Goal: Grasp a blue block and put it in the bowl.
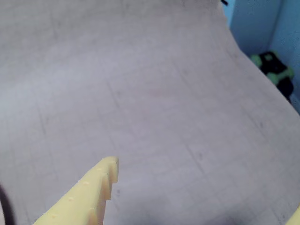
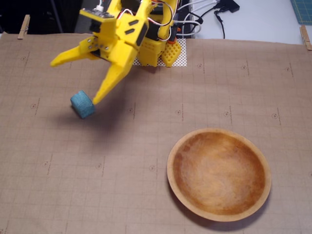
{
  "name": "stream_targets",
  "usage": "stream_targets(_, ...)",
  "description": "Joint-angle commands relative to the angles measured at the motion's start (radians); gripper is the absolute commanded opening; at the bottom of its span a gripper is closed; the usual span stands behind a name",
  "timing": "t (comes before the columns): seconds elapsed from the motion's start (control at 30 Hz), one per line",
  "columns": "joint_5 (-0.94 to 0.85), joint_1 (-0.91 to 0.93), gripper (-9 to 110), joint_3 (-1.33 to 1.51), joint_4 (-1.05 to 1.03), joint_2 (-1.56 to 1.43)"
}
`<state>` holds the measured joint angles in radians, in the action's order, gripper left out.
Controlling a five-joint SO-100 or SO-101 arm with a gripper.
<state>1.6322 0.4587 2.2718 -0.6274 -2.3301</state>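
Wooden bowl [image 2: 219,174], blue block [image 2: 83,104] and yellow hand [image 2: 75,81] on a papered desk [image 2: 146,195].

Nearest the fixed camera lay the bowl, round and shallow, orange-brown inside with a paler rim, nothing in it. The blue block, small and teal with rounded edges, rested on the gridded brown paper well apart from the bowl, up and to its left in the fixed view. The hand hung above the block with its jaws spread wide and holding nothing; the tip of one yellow finger [image 2: 108,83] appeared just beside the block's upper right corner, though contact could not be judged. The wrist view showed a toothed yellow finger [image 1: 89,197] over bare gridded paper, with no block in sight and just a sliver of the bowl's rim at the lower left edge.
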Motion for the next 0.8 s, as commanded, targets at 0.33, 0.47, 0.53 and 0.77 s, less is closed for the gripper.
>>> stream_targets(0.33,-0.018,0.104,52,-0.052,0.009,0.207)
stream_targets(0.47,-0.046,0.129,53,-0.052,0.006,0.250)
stream_targets(0.53,-0.046,0.137,53,-0.057,-0.017,0.262)
stream_targets(0.77,-0.044,0.137,52,-0.164,-0.187,0.311)
